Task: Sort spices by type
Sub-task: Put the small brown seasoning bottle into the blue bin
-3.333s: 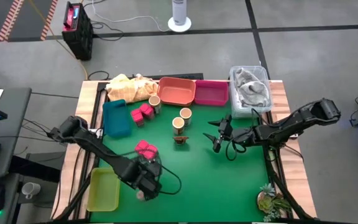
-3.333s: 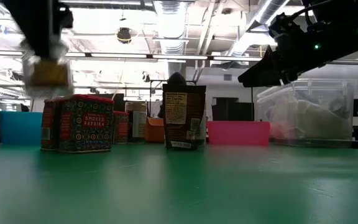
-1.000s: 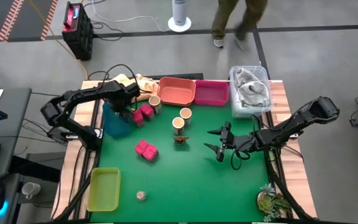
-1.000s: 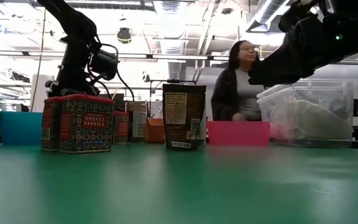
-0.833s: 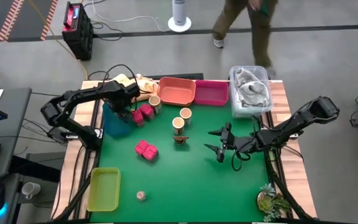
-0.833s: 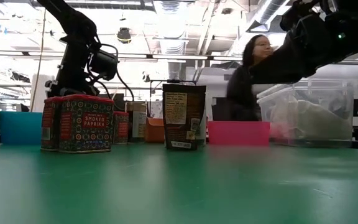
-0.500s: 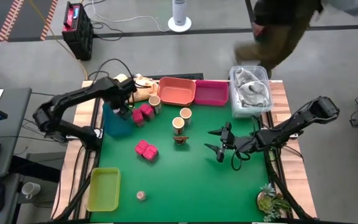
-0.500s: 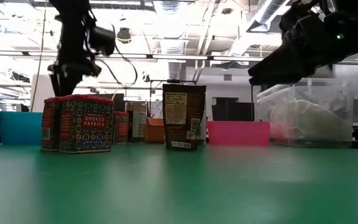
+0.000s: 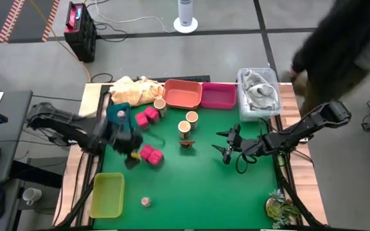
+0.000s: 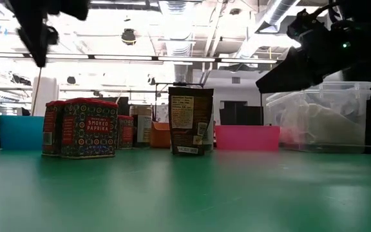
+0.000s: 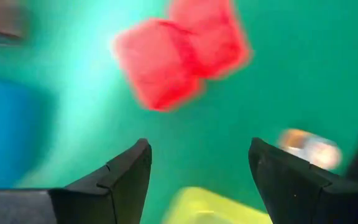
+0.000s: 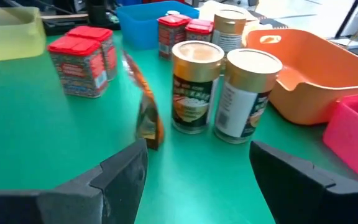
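Two pink-red cube boxes [image 9: 150, 154] stand mid-table, and two more [image 9: 145, 117] sit by the teal tray [image 9: 115, 114]. Three tan round jars [image 9: 187, 122] and a brown packet [image 9: 186, 142] stand at the centre. A tiny shaker [image 9: 146, 201] lies near the yellow-green tray [image 9: 107, 194]. My left gripper [image 9: 132, 160] hovers open just left of the mid-table boxes [image 11: 179, 53] and touches nothing. My right gripper [image 9: 223, 145] is open, off the table, right of the packet [image 12: 145, 115] and pointing at the jars [image 12: 196, 87].
Orange tray [image 9: 182, 94], magenta tray [image 9: 218, 96] and a clear bin [image 9: 258, 94] with grey cloth line the far edge. A pale yellow cloth [image 9: 132, 88] lies at the far left corner. A person [image 9: 352, 45] passes beyond the table's far right corner. Green mat is bare near the front.
My left arm has swung quickly from the boxes by the teal tray at the far left toward the near edge, and now hangs beside the mid-table pair of boxes. A person has walked past behind the table, from the middle to the right. A small shaker has moved into the teal tray.
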Tool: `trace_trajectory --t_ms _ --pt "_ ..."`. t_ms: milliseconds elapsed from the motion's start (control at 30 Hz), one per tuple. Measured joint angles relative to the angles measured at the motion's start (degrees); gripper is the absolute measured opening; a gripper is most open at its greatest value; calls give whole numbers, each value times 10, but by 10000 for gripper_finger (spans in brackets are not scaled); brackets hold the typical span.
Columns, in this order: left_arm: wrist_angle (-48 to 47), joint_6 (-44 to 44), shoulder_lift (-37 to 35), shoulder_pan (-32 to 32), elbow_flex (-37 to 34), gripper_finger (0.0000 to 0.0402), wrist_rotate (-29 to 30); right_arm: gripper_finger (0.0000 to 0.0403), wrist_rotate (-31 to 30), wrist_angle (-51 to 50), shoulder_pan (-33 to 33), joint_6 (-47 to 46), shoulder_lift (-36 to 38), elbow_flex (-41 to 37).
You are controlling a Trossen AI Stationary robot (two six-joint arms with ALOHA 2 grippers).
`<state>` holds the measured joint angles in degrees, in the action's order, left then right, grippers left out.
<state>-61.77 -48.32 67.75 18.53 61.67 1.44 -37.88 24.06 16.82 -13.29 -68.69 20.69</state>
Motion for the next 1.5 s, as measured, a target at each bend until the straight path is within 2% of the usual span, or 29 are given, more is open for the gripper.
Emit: trace_trajectory --t_ms 167,333,567,800,1000,1133,1500 --pt "122 -143 59 149 0 256 1 309 0 6 -20 16 0 0" --pt "145 -191 157 214 22 256 -4 309 0 29 -32 37 0 0" --pt "130 -126 287 223 116 256 -33 309 0 46 -35 53 0 0" --pt "67 -53 356 223 211 256 -9 309 0 46 -32 53 0 0" --pt "38 -22 391 223 216 256 9 309 2 41 -29 54 0 0" --pt "44 11 410 223 216 256 -15 309 2 40 -29 52 0 0" --pt "77 29 412 226 181 256 -15 309 3 35 -29 43 0 0"
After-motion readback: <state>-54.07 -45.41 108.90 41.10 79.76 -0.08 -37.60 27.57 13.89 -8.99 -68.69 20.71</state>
